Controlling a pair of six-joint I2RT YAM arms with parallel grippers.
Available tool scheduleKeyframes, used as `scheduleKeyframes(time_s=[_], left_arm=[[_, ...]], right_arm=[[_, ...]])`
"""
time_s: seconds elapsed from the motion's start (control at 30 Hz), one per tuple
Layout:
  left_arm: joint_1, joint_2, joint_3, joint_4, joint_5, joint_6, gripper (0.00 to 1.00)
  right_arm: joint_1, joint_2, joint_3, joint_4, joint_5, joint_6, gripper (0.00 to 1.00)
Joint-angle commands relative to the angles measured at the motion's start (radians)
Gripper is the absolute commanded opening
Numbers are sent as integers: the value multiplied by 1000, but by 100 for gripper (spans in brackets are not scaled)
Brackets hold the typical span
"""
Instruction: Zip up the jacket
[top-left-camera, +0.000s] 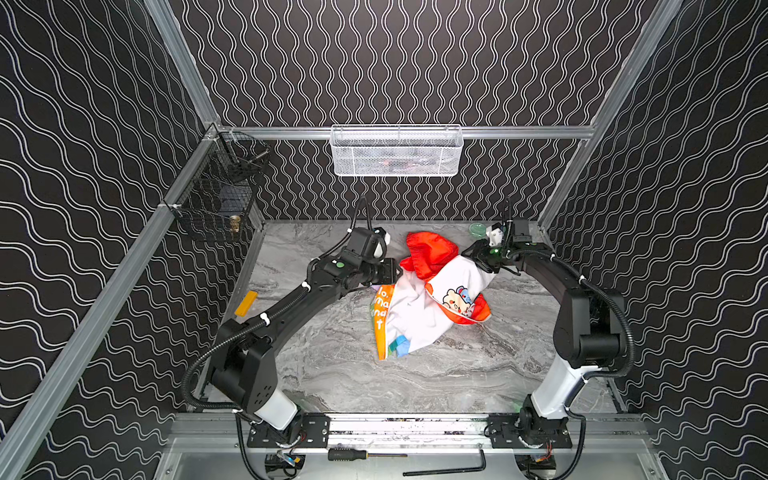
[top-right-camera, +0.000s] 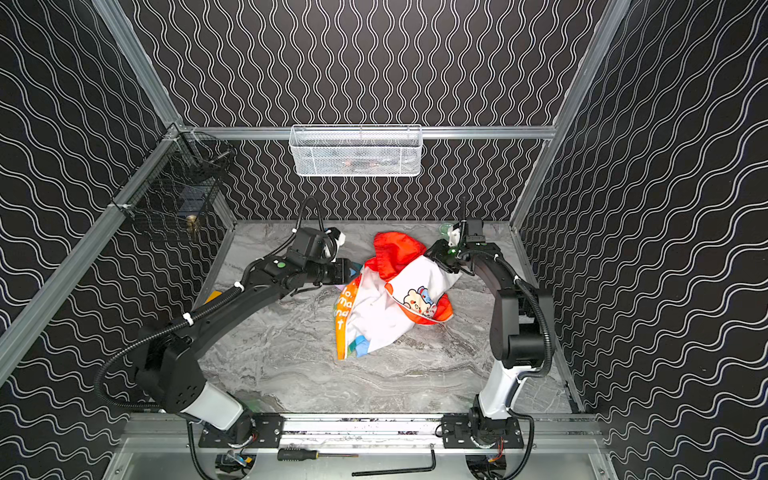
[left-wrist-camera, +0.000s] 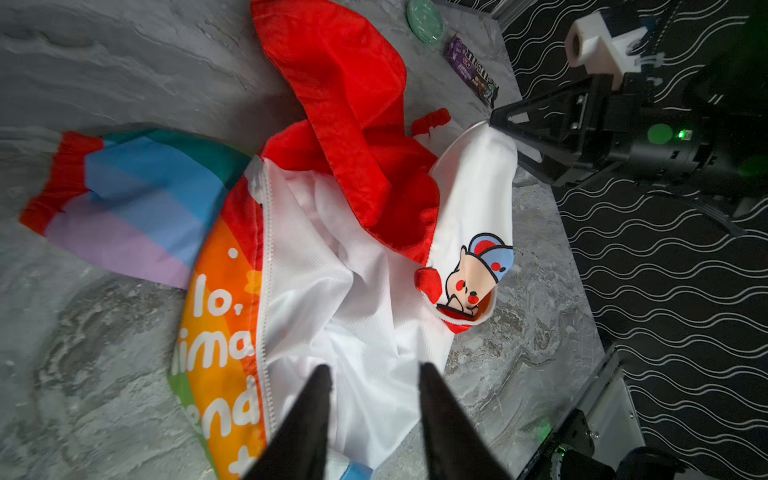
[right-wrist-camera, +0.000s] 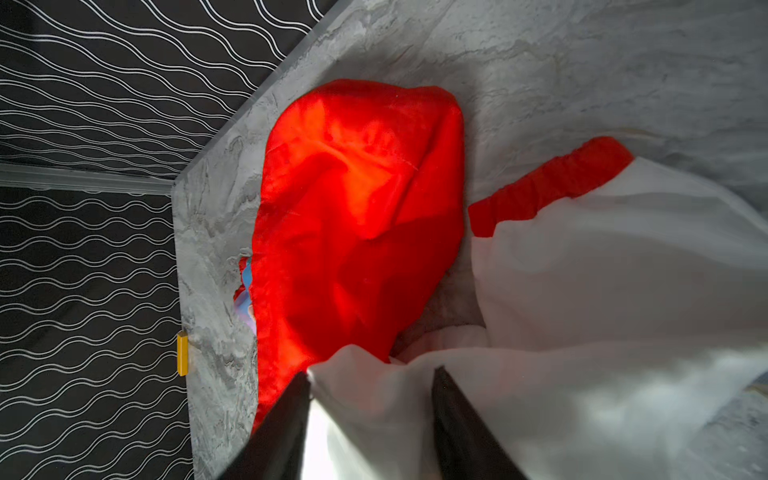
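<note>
Left tool (left-wrist-camera: 375, 368) jaws apart above jacket (left-wrist-camera: 332, 270) lining; right tool (right-wrist-camera: 370, 372) jaws apart astride its white fabric

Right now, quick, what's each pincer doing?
Left pincer: open, empty, over the jacket.
Right pincer: open, white jacket fabric loose between its jaws.

— What lies on the marble worktop (top-left-camera: 332, 374)?
— A crumpled jacket (top-left-camera: 415, 316) mid-worktop; a green disc (left-wrist-camera: 424, 18) and purple candy packet (left-wrist-camera: 471, 70) near the far right corner; a yellow block (top-left-camera: 246, 303) at the left edge.
</note>
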Motion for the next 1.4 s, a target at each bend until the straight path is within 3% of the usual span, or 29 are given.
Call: scheduleKeyframes(time_s=[0.0,0.13,0.3,0.7,0.8,0.97,1.07,1.17,1.37], left_arm=[[-18,14,-45,120,82,-87,56],[-75,59,-87,232,120,-169,64],[-123,147,-94,348,160,-238,64],[-131,291,-1,353,154,-224,60],[-132,323,40,333,154,-206,52],[-132,350,74,327,155,-205,17],[-131,351,81,325,151,-202,6],[-129,348,84,318,149,-198,0],[-121,336,94,293,139,-184,0]], right_arm=[[-5,-45,-30,-20,66,-33,60],[-28,-132,-132,1,118,-31,65],[-80,-240,-280,31,119,-22,65],[-177,-342,-567,102,67,-18,51],[-179,-332,-608,132,36,-10,51],[-179,-313,-645,180,-17,11,54],[-179,-302,-663,213,-50,27,52],[-179,-280,-682,252,-88,49,41],[-178,-283,-690,273,-121,73,11]])
